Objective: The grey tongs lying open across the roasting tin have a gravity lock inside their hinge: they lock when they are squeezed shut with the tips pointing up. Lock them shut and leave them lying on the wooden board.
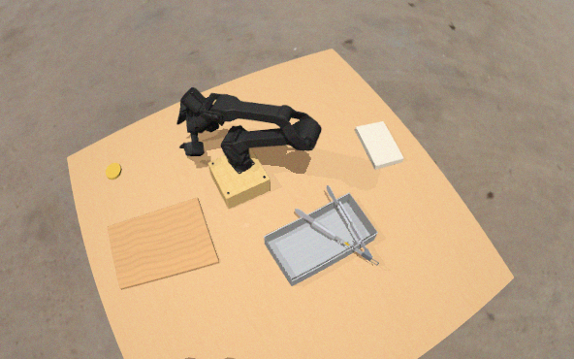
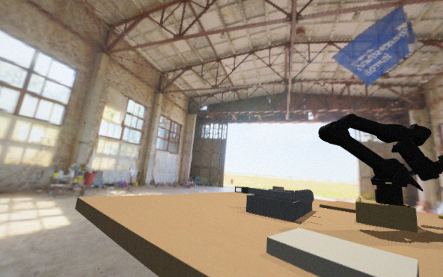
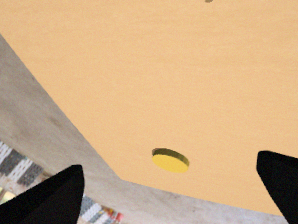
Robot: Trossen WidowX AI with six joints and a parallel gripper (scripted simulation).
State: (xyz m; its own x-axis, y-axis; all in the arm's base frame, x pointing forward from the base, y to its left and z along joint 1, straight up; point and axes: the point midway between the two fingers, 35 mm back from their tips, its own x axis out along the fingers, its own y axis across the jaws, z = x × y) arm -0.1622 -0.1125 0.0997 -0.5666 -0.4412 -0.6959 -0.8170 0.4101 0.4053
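Note:
The grey tongs (image 1: 317, 226) (image 2: 262, 192) lie open in a V across the roasting tin (image 1: 315, 271) (image 2: 269, 208). Their joined end, with a small wire loop, sticks out over one long wall. The two free ends reach past the opposite wall, spread apart. The wooden board (image 1: 162, 247) lies flat, with nothing on it. My gripper (image 1: 181, 133) (image 3: 172, 167) is open and empty, raised above the table on the other side of the arm's base from the tin, well away from tongs and board. The lock inside the hinge is hidden.
A yellow disc (image 1: 113, 170) (image 3: 172, 164) lies near the table corner beyond the board. A white block (image 1: 379, 145) (image 2: 337, 248) lies near another table edge. The arm's yellowish base block (image 1: 242, 181) (image 2: 385, 215) stands between the board and the tin, set back from both.

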